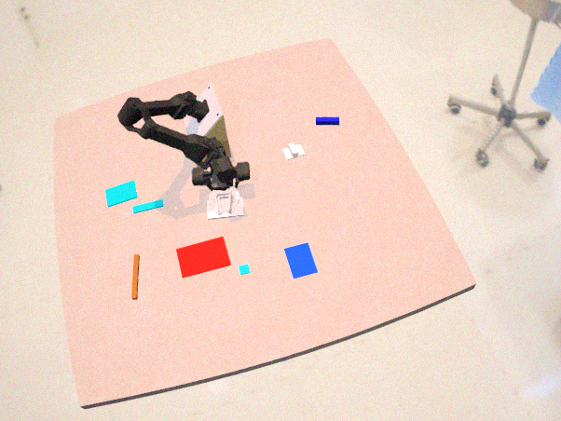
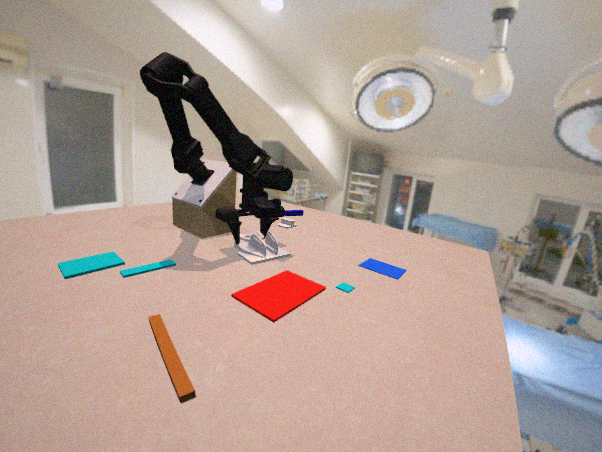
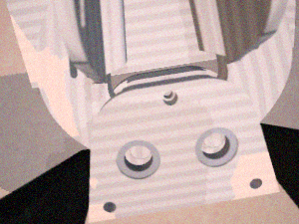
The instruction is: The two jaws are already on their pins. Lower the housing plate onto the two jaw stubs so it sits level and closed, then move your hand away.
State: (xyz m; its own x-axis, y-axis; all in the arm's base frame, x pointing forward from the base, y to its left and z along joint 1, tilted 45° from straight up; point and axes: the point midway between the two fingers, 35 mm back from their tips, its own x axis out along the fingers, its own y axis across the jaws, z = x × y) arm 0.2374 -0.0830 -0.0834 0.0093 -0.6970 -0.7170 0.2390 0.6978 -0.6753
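My gripper (image 2: pixel 251 240) (image 3: pixel 172 145) is shut on the white housing plate (image 3: pixel 169 185), with a black finger at each side of it. The plate is low over the rear of the jaws, and light round stub ends show inside its two ringed holes. Whether it rests fully down and level cannot be told. The two jaws (image 2: pixel 257 245) (image 2: pixel 271 243) stand side by side on the white base (image 1: pixel 211 214) (image 2: pixel 265 259). In the wrist view they run forward from the plate's far edge. The pins are hidden.
A red plate (image 1: pixel 203 257) (image 2: pixel 278 295), a small cyan square (image 1: pixel 244 269) and a blue plate (image 1: pixel 301 261) lie in front. Two cyan pieces (image 1: pixel 121 194) (image 1: pixel 148 206) lie left. An orange bar (image 1: pixel 135 277), a small white part (image 1: pixel 294 151) and a dark blue bar (image 1: pixel 327 121) lie farther off.
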